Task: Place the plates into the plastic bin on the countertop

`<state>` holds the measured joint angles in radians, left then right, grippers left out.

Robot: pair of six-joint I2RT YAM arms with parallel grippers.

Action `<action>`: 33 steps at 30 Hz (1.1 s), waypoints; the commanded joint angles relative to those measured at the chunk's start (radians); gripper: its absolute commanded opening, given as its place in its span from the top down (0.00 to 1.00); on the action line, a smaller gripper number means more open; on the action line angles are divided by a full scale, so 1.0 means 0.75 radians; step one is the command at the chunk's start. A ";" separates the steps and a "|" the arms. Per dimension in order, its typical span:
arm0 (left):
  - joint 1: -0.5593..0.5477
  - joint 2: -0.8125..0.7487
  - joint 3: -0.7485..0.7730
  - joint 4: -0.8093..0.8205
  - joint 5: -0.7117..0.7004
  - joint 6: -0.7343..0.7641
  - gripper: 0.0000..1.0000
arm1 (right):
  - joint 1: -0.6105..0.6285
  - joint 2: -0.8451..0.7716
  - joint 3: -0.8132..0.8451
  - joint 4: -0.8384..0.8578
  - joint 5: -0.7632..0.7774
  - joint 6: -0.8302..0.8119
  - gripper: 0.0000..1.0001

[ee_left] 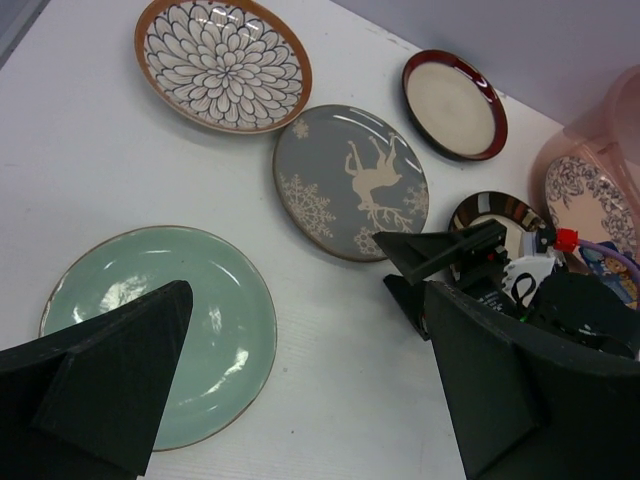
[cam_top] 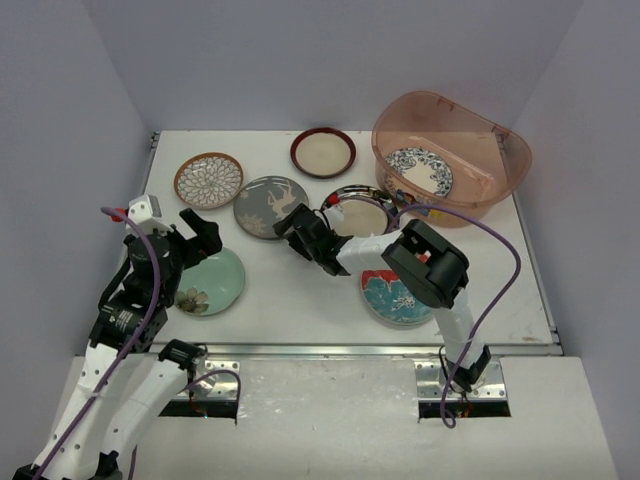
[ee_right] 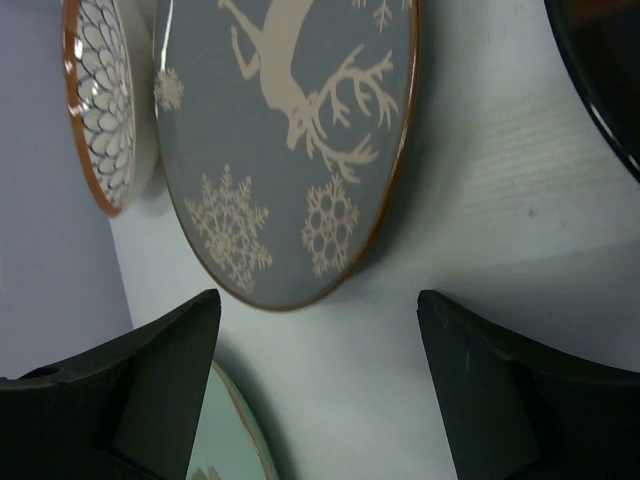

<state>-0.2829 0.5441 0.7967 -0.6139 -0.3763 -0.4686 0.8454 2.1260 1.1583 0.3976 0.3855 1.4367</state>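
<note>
The plastic bin (cam_top: 503,172) stands at the back right with the blue-white floral plate (cam_top: 420,172) inside. On the countertop (cam_top: 300,300) lie the brown-white floral plate (cam_top: 208,180), grey deer plate (cam_top: 262,205), dark-red rimmed plate (cam_top: 323,152), black-striped plate (cam_top: 362,215), mint green plate (cam_top: 215,283) and red-blue flower plate (cam_top: 393,298). My right gripper (cam_top: 296,232) is open and empty, low by the deer plate's near edge (ee_right: 290,140). My left gripper (cam_top: 203,233) is open and empty above the mint plate's (ee_left: 170,330) right edge.
White walls close in the countertop at the left, back and right. My right arm (cam_top: 425,262) reaches across the middle and covers part of the red-blue flower plate and black-striped plate. A metal strip (cam_top: 350,349) runs along the near edge.
</note>
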 commanded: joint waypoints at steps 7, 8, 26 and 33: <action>-0.010 -0.005 0.014 0.076 0.036 0.030 0.00 | -0.054 0.164 0.195 -0.389 0.159 0.264 0.51; -0.011 -0.009 0.013 0.076 0.038 0.030 0.00 | -0.056 0.166 0.198 -0.412 0.164 0.281 0.57; -0.015 -0.036 0.005 0.076 0.037 0.028 0.00 | -0.060 -0.208 -0.244 0.331 -0.062 0.102 1.00; -0.016 -0.040 0.004 0.072 0.026 0.024 0.00 | -0.089 -0.375 -0.348 0.576 -0.287 0.008 1.00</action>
<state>-0.2829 0.5187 0.7964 -0.6029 -0.3550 -0.4531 0.7918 1.9383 0.8790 0.5816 0.2786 1.5026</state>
